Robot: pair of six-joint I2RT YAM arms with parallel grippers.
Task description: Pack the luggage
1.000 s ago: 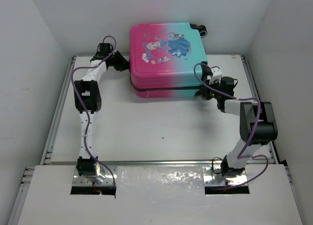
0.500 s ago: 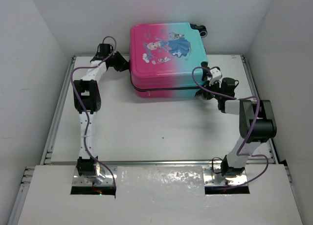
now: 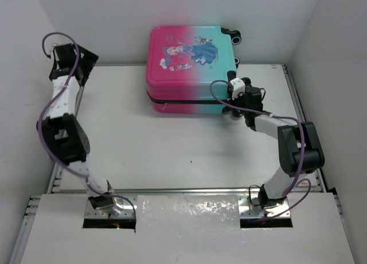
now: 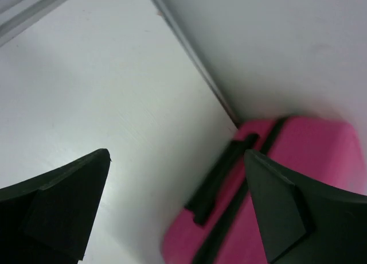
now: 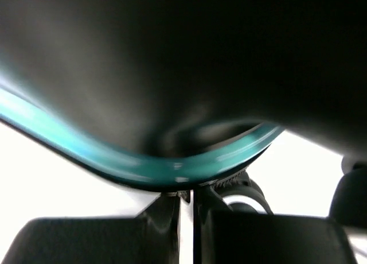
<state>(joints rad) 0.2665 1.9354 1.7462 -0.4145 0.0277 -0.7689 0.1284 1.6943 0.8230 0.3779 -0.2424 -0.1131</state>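
The luggage [image 3: 192, 66], a pink-to-teal hard-shell suitcase with a cartoon princess on its lid, lies flat and closed at the back of the table. My left gripper [image 3: 86, 69] hangs open at the far left, well away from the case. In the left wrist view its fingers [image 4: 63, 206] stand wide apart, with the luggage's pink side [image 4: 321, 155] and black handle [image 4: 223, 178] at lower right. My right gripper [image 3: 238, 103] is at the case's front right corner. Its jaws [image 5: 186, 198] are shut, tips against the teal rim [image 5: 172, 169]; whether they pinch anything is hidden.
White walls enclose the table [image 3: 172, 149] at the back and both sides. A metal rail [image 3: 69, 126] runs along the left edge. The suitcase's black wheels [image 3: 235, 34] point toward the back right corner.
My left gripper let go at the suitcase's left side, opened and swung up to the far left. The right gripper moved left along the front right corner. The suitcase shifted slightly left.
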